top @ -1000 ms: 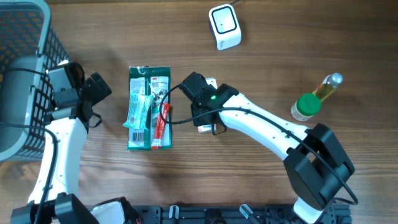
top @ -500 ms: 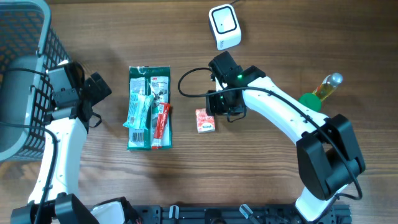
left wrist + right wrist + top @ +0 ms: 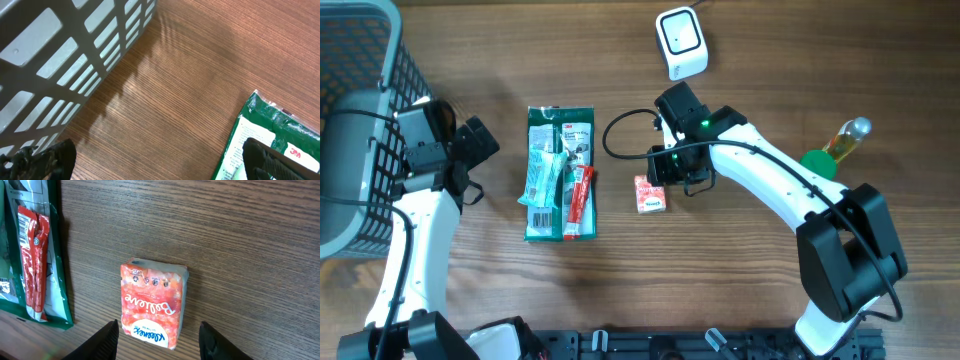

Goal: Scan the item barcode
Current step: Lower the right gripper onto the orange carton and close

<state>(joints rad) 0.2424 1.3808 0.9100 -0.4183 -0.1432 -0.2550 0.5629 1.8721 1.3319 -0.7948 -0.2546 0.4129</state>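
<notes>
A small orange-red tissue pack (image 3: pixel 651 193) (image 3: pixel 152 302) lies flat on the wooden table. My right gripper (image 3: pixel 668 174) (image 3: pixel 159 331) hovers just behind it, open, its two dark fingertips either side of the pack's near end and not touching it. No barcode shows on the pack's upper face. The white scanner (image 3: pixel 681 42) stands at the back of the table. A green packet (image 3: pixel 560 186) (image 3: pixel 280 135) (image 3: pixel 30 255) with a red tube on it lies left of the pack. My left gripper (image 3: pixel 472 143) (image 3: pixel 157 165) is wide open over bare wood, left of the packet.
A grey mesh basket (image 3: pixel 360 110) (image 3: pixel 60 60) fills the left edge. At the right stand a small oil bottle (image 3: pixel 847 139) and a green-capped jar (image 3: pixel 813 167). A black cable loops beside the right wrist (image 3: pixel 620 135).
A second ago my right gripper was over the tissue pack; it has swung right and back, and the pack now lies uncovered on the table. The left arm has not moved.
</notes>
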